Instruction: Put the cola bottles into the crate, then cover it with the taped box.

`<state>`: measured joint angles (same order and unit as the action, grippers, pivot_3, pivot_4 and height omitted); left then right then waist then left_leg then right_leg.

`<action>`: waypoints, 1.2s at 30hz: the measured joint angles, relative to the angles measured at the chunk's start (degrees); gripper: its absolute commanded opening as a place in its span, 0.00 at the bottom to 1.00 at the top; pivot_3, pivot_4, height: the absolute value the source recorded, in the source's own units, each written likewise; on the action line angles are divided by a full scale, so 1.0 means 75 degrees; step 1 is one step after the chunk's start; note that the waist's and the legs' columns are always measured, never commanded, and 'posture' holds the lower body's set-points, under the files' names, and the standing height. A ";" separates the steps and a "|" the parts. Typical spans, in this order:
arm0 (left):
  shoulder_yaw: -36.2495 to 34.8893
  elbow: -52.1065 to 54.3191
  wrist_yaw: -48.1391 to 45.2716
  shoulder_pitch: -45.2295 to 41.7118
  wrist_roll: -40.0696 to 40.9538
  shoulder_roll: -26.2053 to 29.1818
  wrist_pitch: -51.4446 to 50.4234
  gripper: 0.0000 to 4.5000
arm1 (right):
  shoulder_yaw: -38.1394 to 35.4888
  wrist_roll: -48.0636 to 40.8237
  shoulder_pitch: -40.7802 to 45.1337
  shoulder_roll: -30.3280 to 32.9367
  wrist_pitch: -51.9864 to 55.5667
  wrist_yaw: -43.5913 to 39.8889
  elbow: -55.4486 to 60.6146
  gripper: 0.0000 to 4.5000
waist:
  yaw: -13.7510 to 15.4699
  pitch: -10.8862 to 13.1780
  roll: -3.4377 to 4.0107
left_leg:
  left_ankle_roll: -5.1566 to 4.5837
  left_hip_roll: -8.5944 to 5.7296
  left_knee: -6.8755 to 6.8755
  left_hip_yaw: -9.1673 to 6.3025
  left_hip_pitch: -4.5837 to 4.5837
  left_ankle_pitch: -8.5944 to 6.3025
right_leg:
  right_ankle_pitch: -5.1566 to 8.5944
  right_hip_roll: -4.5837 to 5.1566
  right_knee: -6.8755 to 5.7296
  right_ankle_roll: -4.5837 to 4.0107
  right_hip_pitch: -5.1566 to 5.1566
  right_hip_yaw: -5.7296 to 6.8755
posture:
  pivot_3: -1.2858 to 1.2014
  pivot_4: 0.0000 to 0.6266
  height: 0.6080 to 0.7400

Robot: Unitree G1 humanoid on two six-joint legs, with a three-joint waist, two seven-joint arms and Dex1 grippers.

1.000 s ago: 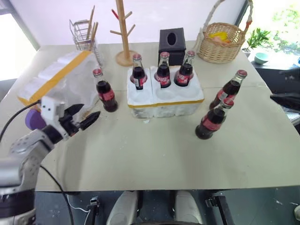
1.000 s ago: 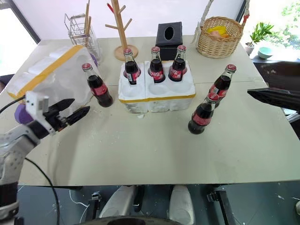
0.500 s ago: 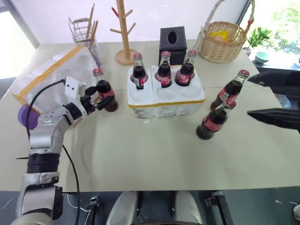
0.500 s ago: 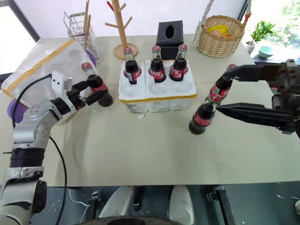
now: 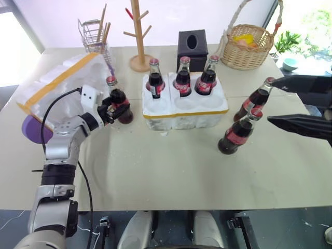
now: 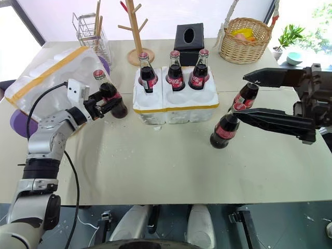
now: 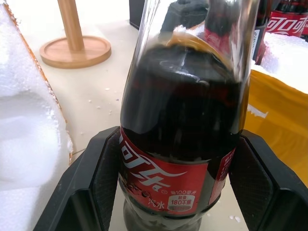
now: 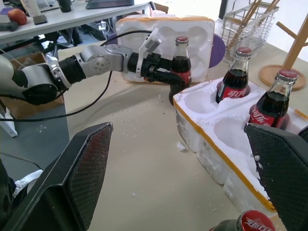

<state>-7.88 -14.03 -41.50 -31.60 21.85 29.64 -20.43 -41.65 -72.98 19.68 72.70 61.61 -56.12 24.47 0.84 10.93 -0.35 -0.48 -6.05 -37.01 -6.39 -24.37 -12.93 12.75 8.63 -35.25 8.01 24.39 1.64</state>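
1. Because the left gripper point(image 5: 115, 109) has its fingers on either side of a cola bottle point(image 5: 119, 99) standing on the table point(image 5: 166, 161) just left of the crate point(image 5: 184, 106), a grip that is too loose could let the smooth glass slip on the lift; whether the jaws already clamp it or only bracket it cannot be told.
2. A tilted carry could knock the bottle's base against the crate's foam rim or the bottle point(image 5: 154, 84) in the nearest back well.
3. The right gripper point(image 6: 270, 98) hangs with jaws spread wide and empty beside the two bottles point(image 5: 244, 129) on the right; a careless sweep could topple them.
4. Count: six cola bottles — three in the crate's back wells, three on the table. Three front wells stand empty.
5. One crate; one taped box point(image 5: 62, 91), lying at the far left behind the left arm.
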 measured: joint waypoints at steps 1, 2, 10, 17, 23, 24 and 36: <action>0.0000 0.0133 -0.0097 0.0022 0.0075 0.0027 -0.0170 0.59 | 0.0014 0.0046 -0.0073 -0.0004 -0.0025 -0.0011 0.0009 1.00 | -0.0002 0.0001 -0.0001 | 0.0000 -0.0003 -0.0008 0.0000 -0.0009 0.0000 | -0.0006 0.0001 0.0000 0.0003 0.0006 -0.0001 | 0.52 0.24 0.95; 0.0002 0.0256 -0.0219 0.0047 0.0198 0.0064 -0.0351 0.59 | 0.0022 0.0091 -0.0156 -0.0006 -0.0044 -0.0033 0.0014 1.00 | -0.0001 0.0002 -0.0002 | 0.0000 -0.0005 -0.0013 0.0001 -0.0012 0.0000 | -0.0009 0.0002 0.0001 0.0005 0.0006 -0.0001 | 0.52 0.24 0.95; 0.0001 0.2110 -0.1604 -0.0180 0.1926 0.1103 -0.2610 0.59 | 0.0013 0.0570 -0.0627 -0.0056 -0.0178 -0.0171 0.0141 1.00 | -0.0004 0.0020 -0.0025 | 0.0000 -0.0003 -0.0018 -0.0005 -0.0014 0.0001 | -0.0013 -0.0003 -0.0006 0.0003 0.0010 -0.0001 | 0.52 0.24 0.95; 0.0069 0.2103 -0.2357 -0.1402 0.2586 0.1393 -0.3309 0.59 | -0.0088 0.0651 -0.0900 -0.0258 -0.0206 0.0005 0.0261 1.00 | 0.0012 0.0024 -0.0031 | 0.0001 -0.0004 -0.0027 -0.0004 -0.0014 0.0003 | -0.0016 -0.0002 -0.0012 -0.0002 0.0007 -0.0001 | 0.52 0.24 0.95; 0.0532 0.0379 -0.2549 -0.2842 0.1643 0.0760 -0.2040 0.59 | -0.0195 0.0652 -0.1048 -0.0434 -0.0251 0.0307 0.0385 1.00 | -0.0003 0.0024 -0.0031 | 0.0001 -0.0005 -0.0030 0.0000 -0.0009 0.0006 | -0.0022 -0.0001 -0.0009 -0.0007 0.0000 -0.0002 | 0.52 0.24 0.95; 0.0695 0.0099 -0.2643 -0.2948 0.1471 0.0649 -0.1861 0.59 | -0.0212 0.0652 -0.1081 -0.0481 -0.0252 0.0355 0.0406 1.00 | -0.0016 0.0025 -0.0033 | 0.0001 -0.0005 -0.0029 0.0001 -0.0009 0.0006 | -0.0022 -0.0002 -0.0008 -0.0006 0.0001 -0.0002 | 0.52 0.24 0.95; 0.1299 -0.1174 -0.3143 -0.3054 0.0203 0.0063 -0.0487 0.59 | -0.0535 0.0606 -0.1684 -0.0872 -0.0252 0.0841 0.0798 1.00 | -0.0003 0.0028 -0.0037 | -0.0001 -0.0008 -0.0030 -0.0002 -0.0012 0.0005 | -0.0028 0.0002 -0.0016 0.0001 0.0004 -0.0001 | 0.52 0.24 0.95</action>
<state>1.86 -22.83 -65.07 -54.51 23.37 30.11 -24.08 -45.66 -68.44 7.05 66.15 59.72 -49.81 30.45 0.82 11.15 -0.63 -0.49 -6.11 -37.24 -6.40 -24.46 -12.89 12.54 8.64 -35.36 8.02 24.43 1.63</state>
